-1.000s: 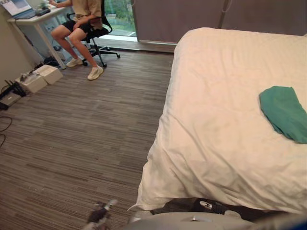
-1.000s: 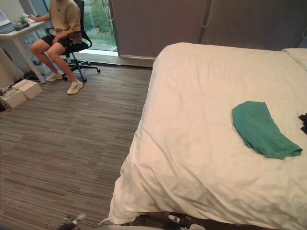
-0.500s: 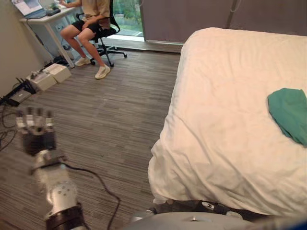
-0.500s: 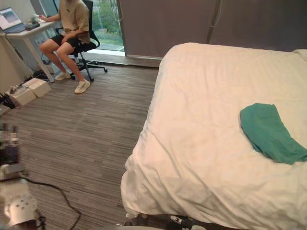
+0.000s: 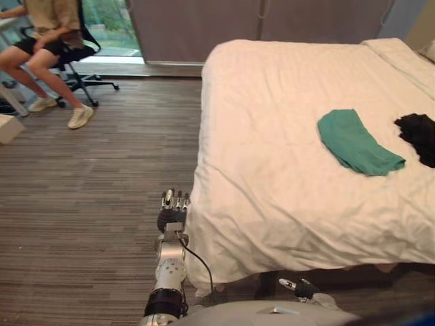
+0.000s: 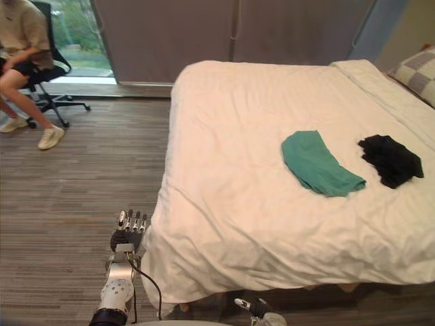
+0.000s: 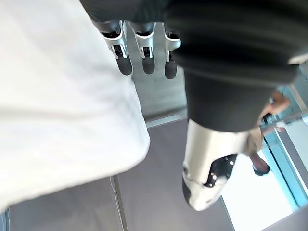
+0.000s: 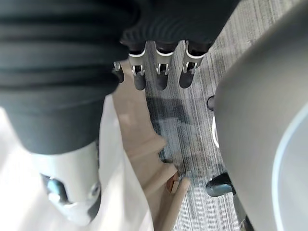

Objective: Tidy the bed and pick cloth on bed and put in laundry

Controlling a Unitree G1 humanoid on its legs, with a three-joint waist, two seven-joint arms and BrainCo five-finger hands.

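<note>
The bed (image 5: 272, 129) takes up the right two thirds of the frame, its white cover lightly creased and hanging over the near edge. A green cloth (image 5: 357, 141) lies loosely folded on the cover at the centre right. A crumpled black cloth (image 5: 416, 134) sits near it at the right edge, and the two do not touch. A checked pillow (image 6: 416, 71) peeks in at the upper right corner.

The left hand (image 5: 173, 207) is raised in the lower centre-left of the frame, just beside the hanging corner of the cover. Its fingers (image 7: 144, 55) are straight and spread, and it holds nothing. I cannot tell whether it brushes the cover.

The right hand (image 8: 160, 77) shows in its own wrist view, its fingers also straight and empty above the striped wooden floor (image 5: 95, 176), with the white cover close by.

In the upper left corner a person (image 5: 41, 41) sits on a black office chair (image 5: 81, 58), well apart from the bed. Both cloths rest on the bed, untouched by either hand.
</note>
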